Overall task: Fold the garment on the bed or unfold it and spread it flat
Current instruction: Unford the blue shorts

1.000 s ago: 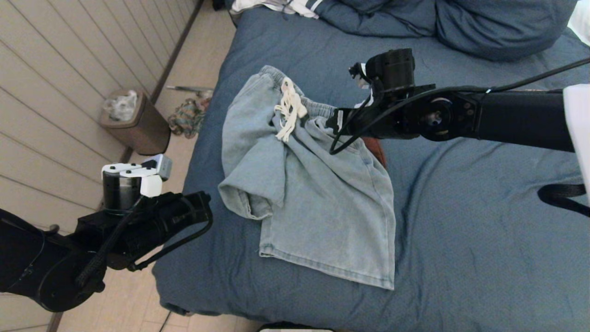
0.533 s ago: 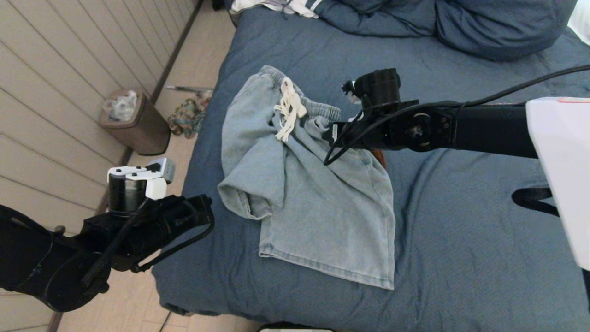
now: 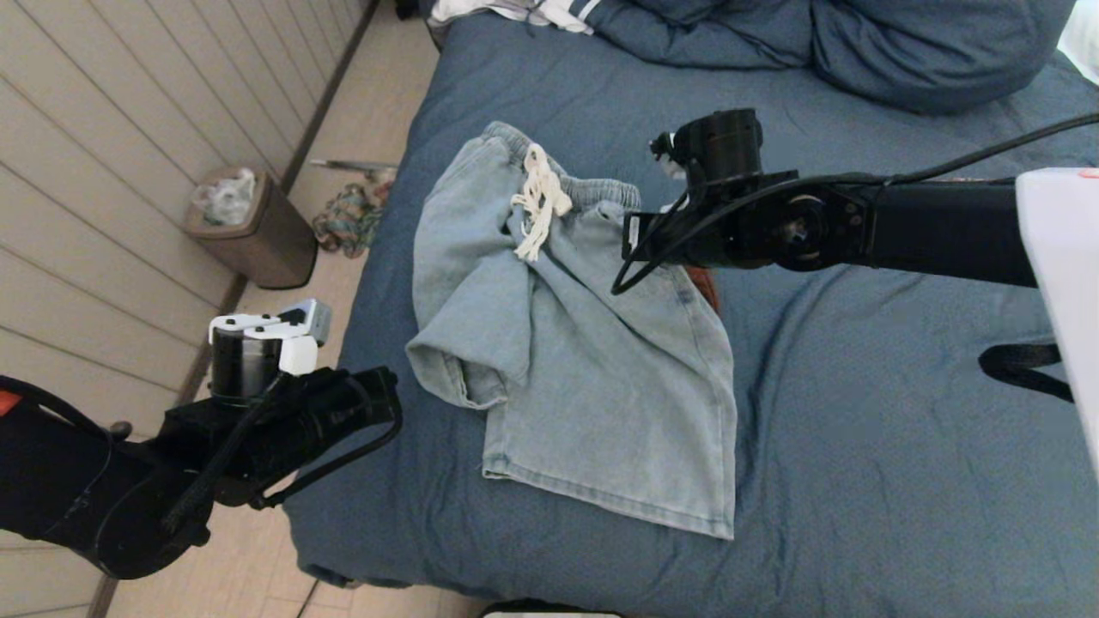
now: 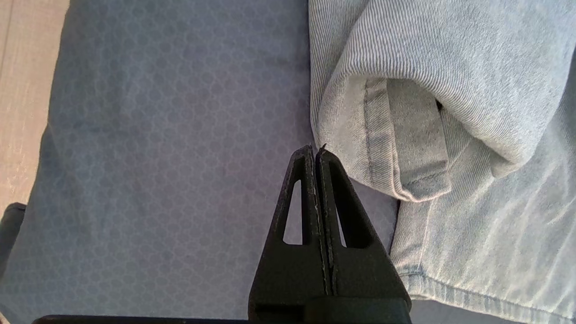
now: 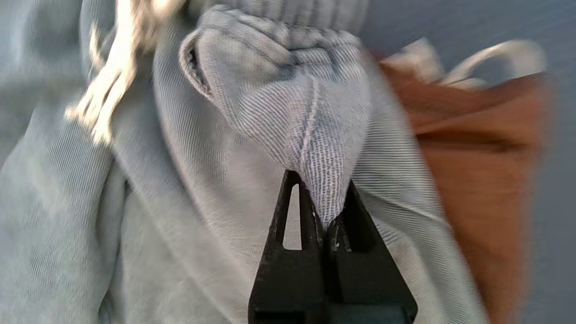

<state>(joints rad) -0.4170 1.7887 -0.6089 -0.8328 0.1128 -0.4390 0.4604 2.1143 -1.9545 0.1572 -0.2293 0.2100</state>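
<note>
The garment (image 3: 601, 386), pale blue denim shorts with a white drawstring (image 3: 537, 202), lies crumpled on the slate-blue bed (image 3: 901, 412), one leg doubled over toward the bed's left side. My right gripper (image 5: 322, 181) is shut on a pinch of denim just below the elastic waistband (image 5: 288, 81), and the denim rises in a peak from its jaws; in the head view that gripper (image 3: 652, 236) sits at the waistband's right end. My left gripper (image 4: 316, 150) is shut on nothing and hovers over bare bed cover just beside the folded leg hem (image 4: 382, 148), near the bed's left edge (image 3: 378, 396).
A rust-orange cloth (image 3: 704, 287) peeks out under the shorts' right side. A bunched blue duvet (image 3: 859, 43) and a white striped garment (image 3: 532, 10) lie at the bed's far end. On the floor to the left stand a brown bin (image 3: 258, 227) and a heap of fabric (image 3: 348, 219).
My right gripper has gone from open to shut on the denim just below the waistband, dipping onto it. The left arm drifted a little toward the bed, still shut.
</note>
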